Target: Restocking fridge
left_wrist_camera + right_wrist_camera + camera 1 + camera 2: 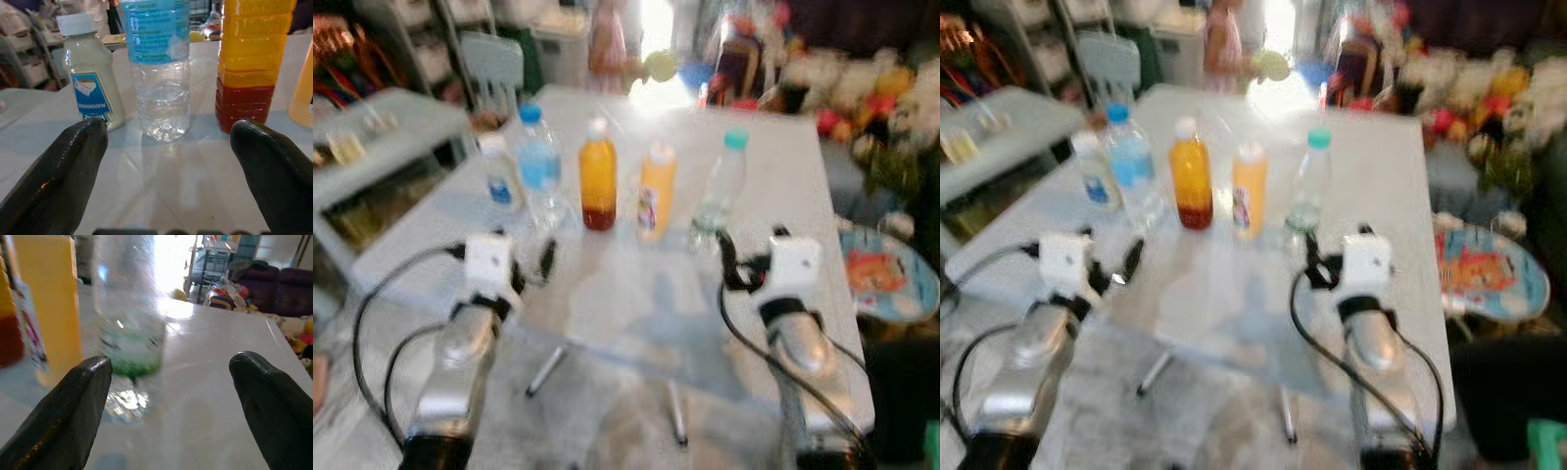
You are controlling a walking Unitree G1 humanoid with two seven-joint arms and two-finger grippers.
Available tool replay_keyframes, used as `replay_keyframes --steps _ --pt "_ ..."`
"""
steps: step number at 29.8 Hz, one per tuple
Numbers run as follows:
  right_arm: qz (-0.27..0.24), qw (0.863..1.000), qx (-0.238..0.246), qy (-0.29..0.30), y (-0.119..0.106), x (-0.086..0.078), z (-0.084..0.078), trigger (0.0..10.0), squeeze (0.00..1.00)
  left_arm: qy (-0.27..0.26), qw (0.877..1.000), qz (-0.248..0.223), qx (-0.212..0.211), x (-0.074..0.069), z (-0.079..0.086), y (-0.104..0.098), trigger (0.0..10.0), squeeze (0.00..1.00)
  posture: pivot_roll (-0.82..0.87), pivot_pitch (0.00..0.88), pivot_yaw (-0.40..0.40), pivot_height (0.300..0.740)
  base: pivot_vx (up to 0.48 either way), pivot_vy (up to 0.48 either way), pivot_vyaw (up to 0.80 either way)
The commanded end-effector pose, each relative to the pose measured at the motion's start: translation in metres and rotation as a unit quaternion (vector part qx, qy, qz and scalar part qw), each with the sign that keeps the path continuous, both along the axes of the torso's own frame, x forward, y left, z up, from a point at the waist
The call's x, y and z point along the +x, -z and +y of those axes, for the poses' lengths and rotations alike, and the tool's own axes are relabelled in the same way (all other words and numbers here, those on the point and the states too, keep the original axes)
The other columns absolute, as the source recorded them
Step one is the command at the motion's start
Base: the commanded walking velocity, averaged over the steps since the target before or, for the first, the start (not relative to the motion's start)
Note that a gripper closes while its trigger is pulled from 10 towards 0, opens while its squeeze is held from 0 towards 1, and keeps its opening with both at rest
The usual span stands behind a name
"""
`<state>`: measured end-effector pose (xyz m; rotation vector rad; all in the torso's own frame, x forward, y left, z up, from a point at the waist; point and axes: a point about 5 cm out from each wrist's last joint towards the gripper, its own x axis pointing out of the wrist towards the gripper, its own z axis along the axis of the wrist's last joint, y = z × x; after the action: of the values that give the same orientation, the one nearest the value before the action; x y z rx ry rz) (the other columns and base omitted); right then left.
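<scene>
1. Left eye view, blurred. A white desk [773,206] carries five containers in a row. From the robot's left: a small mayonnaise jar [498,173] with a white lid, a water bottle [539,166] with a blue cap and blue label, an orange juice bottle [597,176] with a dark red layer at its base, a yellow bottle [656,191] with a white cap, and a clear bottle [719,194] with a teal cap. The left gripper [546,259] is over the near desk edge, in front of the water bottle. The right gripper [726,257] sits just in front of the clear bottle. A patterned round tray [886,274] lies beyond the desk's right edge.

2. Right eye view, blurred. Same row, same order. Each silver arm carries a white wrist block, with black cables looping below.

3. Left wrist view. Jaws wide apart and empty; one black finger [63,171] shows on each side. Between them, standing on the desk: the mayonnaise jar, the water bottle directly ahead, and the orange juice bottle. The bottles stand apart from the fingers.

4. Right wrist view. Jaws wide apart and empty. The clear bottle, with a green label band, stands ahead near one finger [68,416], with the yellow bottle beside it. Sofas and clutter show behind the desk.
</scene>
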<state>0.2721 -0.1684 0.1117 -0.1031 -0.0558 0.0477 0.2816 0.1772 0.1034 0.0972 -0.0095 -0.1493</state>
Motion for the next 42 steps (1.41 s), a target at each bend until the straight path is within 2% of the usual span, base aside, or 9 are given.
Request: replay_keyframes --steps 1,2,5,9,13,24,34,41,42 --pt "-0.006 1.000 -0.015 0.016 -0.002 -0.001 -0.005 10.0 0.00 -0.007 1.000 0.000 0.000 -0.003 0.002 0.001 10.0 0.00 -0.04 0.000 0.018 0.740 0.000 0.000 0.00" --pt "-0.011 0.999 -0.034 0.022 -0.003 0.000 -0.005 10.0 0.00 -0.010 1.000 0.002 -0.004 -0.004 0.004 0.001 10.0 0.00 -0.04 0.000 0.021 0.740 0.000 0.000 0.00" --pt "-0.009 1.000 0.004 0.002 -0.003 0.003 0.000 10.0 0.00 -0.010 1.000 0.002 -0.002 -0.006 0.004 0.001 10.0 0.00 -0.04 0.000 0.023 0.740 0.000 0.000 0.00" --pt "-0.033 0.999 -0.033 0.025 -0.007 0.007 -0.005 10.0 0.00 -0.008 1.000 0.003 0.001 -0.007 0.002 0.002 10.0 0.00 -0.03 0.000 0.022 0.740 0.000 0.000 0.00" --pt "-0.022 1.000 -0.020 0.010 -0.012 0.013 -0.009 10.0 0.00 -0.010 1.000 0.003 0.001 -0.007 0.001 0.002 10.0 0.00 -0.03 0.004 0.024 0.740 0.000 0.000 0.00" --pt "-0.068 0.998 -0.017 0.004 -0.034 0.025 -0.011 10.0 0.00 -0.012 1.000 0.010 0.001 -0.011 0.000 0.004 10.0 0.00 -0.01 0.024 0.026 0.740 0.000 0.000 0.00" --pt "-0.105 0.994 0.001 -0.020 -0.058 0.042 0.005 10.0 0.00 -0.003 1.000 0.017 0.009 -0.018 -0.002 0.002 10.0 0.00 0.02 0.058 0.057 0.740 0.000 0.000 0.00" --pt "-0.107 0.994 0.013 -0.002 -0.054 0.035 0.003 10.0 0.00 -0.009 1.000 0.000 0.017 -0.015 0.008 -0.010 10.0 0.00 0.04 0.056 0.057 0.740 0.000 0.000 0.00" --pt "-0.095 0.995 0.019 0.007 -0.046 0.027 0.003 10.0 0.00 -0.010 1.000 -0.004 0.017 -0.014 0.010 -0.012 10.0 0.00 0.03 0.056 0.059 0.740 0.000 0.000 0.00"
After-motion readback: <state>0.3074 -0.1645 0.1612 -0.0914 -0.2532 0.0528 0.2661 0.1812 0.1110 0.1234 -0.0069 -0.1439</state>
